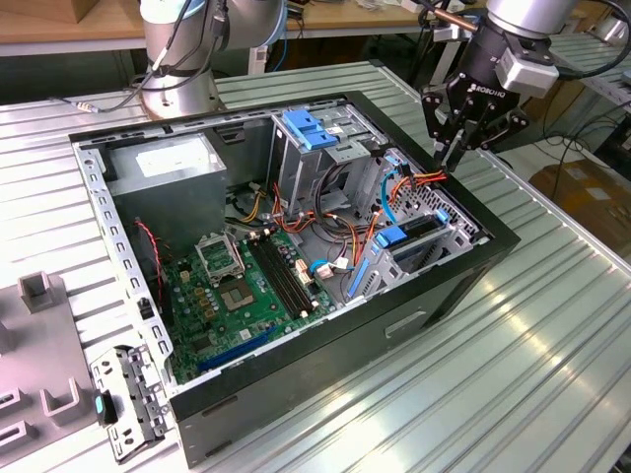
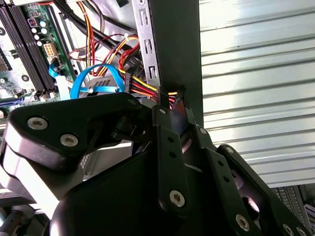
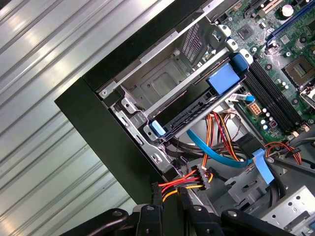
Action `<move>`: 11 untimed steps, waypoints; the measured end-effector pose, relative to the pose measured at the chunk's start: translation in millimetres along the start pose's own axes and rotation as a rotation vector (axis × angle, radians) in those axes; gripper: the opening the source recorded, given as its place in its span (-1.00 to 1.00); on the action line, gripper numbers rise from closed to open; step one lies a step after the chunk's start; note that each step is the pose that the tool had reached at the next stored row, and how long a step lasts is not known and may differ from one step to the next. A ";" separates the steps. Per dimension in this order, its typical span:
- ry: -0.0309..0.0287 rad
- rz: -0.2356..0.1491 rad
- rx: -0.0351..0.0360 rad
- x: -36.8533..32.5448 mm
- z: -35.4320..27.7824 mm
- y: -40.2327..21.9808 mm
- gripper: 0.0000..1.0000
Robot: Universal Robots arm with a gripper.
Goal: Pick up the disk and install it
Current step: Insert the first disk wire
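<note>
The disk [image 1: 418, 230] stands on edge in the drive cage at the open case's corner on the exterior view's right, its light blue carrier rail showing at both ends. In the first wrist view the disk [image 3: 197, 113] shows as a dark strip between blue tabs. My gripper [image 1: 452, 158] hangs over the case's rim behind that cage, a hand's width from the disk. Its fingers are part open at the black plug of a red, yellow and orange power cable [image 3: 179, 183]. The same cable appears in the second wrist view at the gripper [image 2: 173, 104].
The black case [image 1: 463, 266] lies open on a ribbed metal table [image 1: 532, 374]. Inside are a green motherboard [image 1: 237, 286], a grey power supply [image 1: 173, 163], a tall bay with a blue latch [image 1: 311, 128] and a loose blue data cable [image 3: 216, 152]. Grey fixtures [image 1: 39, 291] lie on the exterior view's left.
</note>
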State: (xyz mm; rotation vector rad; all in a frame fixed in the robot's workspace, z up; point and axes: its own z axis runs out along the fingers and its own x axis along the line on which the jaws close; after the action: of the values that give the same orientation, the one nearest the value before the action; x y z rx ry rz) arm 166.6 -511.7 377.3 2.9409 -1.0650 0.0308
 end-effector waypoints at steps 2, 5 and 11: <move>0.0000 0.000 0.0000 0.0 0.0 0.0 -0.46; 0.0021 -0.003 -0.0012 0.2 0.2 -0.3 -0.46; 0.0125 -0.071 0.0055 0.7 1.2 0.0 -0.46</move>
State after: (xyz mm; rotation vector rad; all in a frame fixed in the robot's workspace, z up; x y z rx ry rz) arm 167.2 -512.1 376.0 2.9768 -0.9600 0.0513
